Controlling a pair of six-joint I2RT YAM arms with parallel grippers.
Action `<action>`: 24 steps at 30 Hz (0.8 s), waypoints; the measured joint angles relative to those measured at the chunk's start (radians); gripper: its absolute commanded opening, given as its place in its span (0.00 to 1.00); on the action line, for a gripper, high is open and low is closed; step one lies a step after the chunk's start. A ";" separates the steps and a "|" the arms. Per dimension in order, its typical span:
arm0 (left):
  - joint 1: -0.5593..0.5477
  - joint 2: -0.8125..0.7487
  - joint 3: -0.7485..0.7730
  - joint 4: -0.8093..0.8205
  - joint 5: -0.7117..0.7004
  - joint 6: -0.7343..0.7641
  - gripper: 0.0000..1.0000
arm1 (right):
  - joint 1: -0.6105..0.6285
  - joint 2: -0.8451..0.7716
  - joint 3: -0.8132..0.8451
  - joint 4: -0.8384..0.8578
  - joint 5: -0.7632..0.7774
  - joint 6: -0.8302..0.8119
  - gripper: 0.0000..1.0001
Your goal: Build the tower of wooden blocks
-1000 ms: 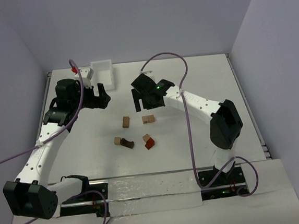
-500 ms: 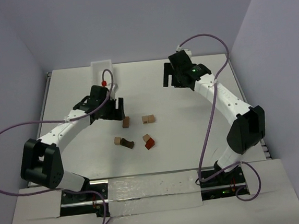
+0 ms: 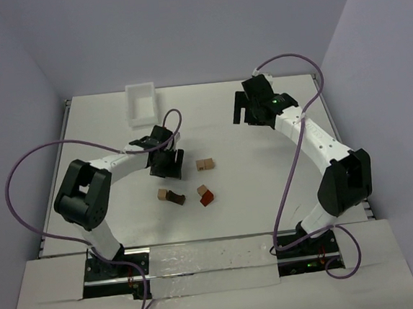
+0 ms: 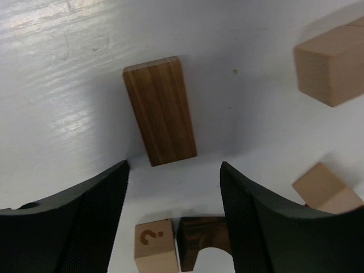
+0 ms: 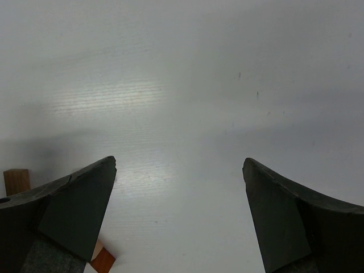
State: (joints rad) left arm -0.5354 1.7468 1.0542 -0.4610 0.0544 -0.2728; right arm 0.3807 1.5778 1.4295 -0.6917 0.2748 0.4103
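Observation:
The wooden blocks lie loose on the white table (image 3: pixel 268 192), none stacked. My left gripper (image 3: pixel 165 164) is open and low over a brown oblong block (image 4: pixel 160 111), which lies just beyond its fingertips (image 4: pixel 85 216); in the top view the gripper hides it. A tan cube with a question mark (image 4: pixel 153 244) touches a dark brown arch block (image 4: pixel 205 244); the top view shows them as cube (image 3: pixel 163 194) and arch (image 3: pixel 177 198). A tan block (image 3: pixel 205 165) and a reddish-brown block (image 3: pixel 206 194) lie nearby. My right gripper (image 3: pixel 242 111) is open and empty over bare table.
A white plastic bin (image 3: pixel 141 102) stands at the back left. Purple cables loop over both arms. In the right wrist view a brown block edge (image 5: pixel 16 181) and a reddish-orange corner (image 5: pixel 102 260) show at the lower left. Grey walls enclose the table.
My left arm swung from near the bin to the table's middle and came down over the brown block. My right arm withdrew from the blocks a little way to the right and back.

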 measured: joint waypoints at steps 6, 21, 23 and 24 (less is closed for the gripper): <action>0.000 0.028 0.028 0.001 -0.024 -0.004 0.65 | -0.005 -0.005 -0.024 0.017 -0.018 0.000 1.00; 0.000 0.037 0.010 0.099 -0.070 0.167 0.38 | -0.006 -0.020 -0.052 0.038 -0.038 -0.006 1.00; 0.000 0.029 -0.006 0.123 -0.062 0.222 0.38 | -0.007 -0.026 -0.056 0.046 -0.040 -0.008 1.00; 0.000 0.025 -0.012 0.132 -0.053 0.251 0.38 | -0.008 -0.028 -0.058 0.048 -0.041 -0.009 1.00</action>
State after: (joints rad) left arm -0.5358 1.7716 1.0419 -0.3290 0.0019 -0.0219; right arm 0.3731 1.5494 1.3715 -0.6436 0.2336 0.4016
